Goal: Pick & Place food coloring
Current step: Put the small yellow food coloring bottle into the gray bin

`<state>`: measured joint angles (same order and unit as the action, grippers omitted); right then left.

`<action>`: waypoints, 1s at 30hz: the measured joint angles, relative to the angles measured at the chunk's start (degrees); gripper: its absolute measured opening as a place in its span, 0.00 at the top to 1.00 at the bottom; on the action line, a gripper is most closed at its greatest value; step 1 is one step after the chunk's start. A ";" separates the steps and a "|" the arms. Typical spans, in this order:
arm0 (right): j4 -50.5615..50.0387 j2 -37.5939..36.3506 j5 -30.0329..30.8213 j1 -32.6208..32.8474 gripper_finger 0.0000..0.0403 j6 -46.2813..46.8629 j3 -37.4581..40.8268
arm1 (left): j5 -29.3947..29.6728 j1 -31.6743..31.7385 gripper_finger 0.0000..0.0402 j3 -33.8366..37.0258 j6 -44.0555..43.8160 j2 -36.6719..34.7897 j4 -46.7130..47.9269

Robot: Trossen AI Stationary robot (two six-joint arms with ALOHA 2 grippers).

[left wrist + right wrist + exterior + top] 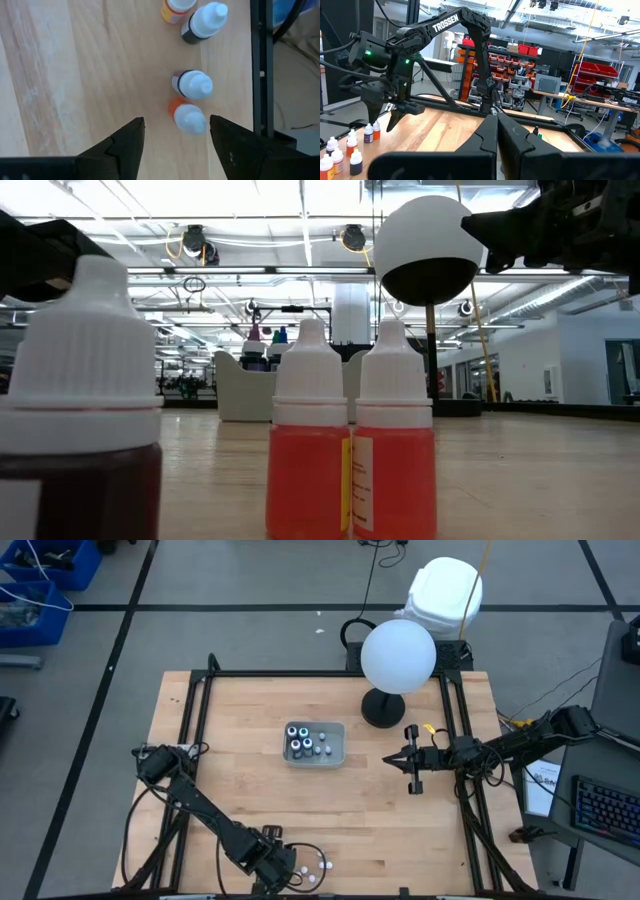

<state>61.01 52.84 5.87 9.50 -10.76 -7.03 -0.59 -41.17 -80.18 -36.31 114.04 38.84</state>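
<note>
My left gripper [283, 875] sat at bottom center of the high view, jaws spread wide and empty, over the loose food coloring bottles [312, 871] on the table's [240, 775] near edge. An orange bottle [188, 117] lay between my fingers [125, 146]. More bottles stood in the grey tray [315, 744] mid-frame. My right gripper [392, 760] hovered pinched closed, empty, right of the tray, near the white globe [398, 656].
</note>
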 joint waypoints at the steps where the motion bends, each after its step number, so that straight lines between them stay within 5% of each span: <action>1: 0.00 0.00 0.00 0.00 1.00 0.00 0.00 | 0.02 0.00 0.43 0.00 0.01 0.00 -0.03; 30: 0.00 0.00 0.01 -0.02 1.00 0.00 0.00 | -0.40 0.00 0.46 0.00 0.43 0.00 -3.63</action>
<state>61.01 52.84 5.88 9.47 -10.76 -7.03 -0.99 -41.17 -80.18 -35.88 114.04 35.20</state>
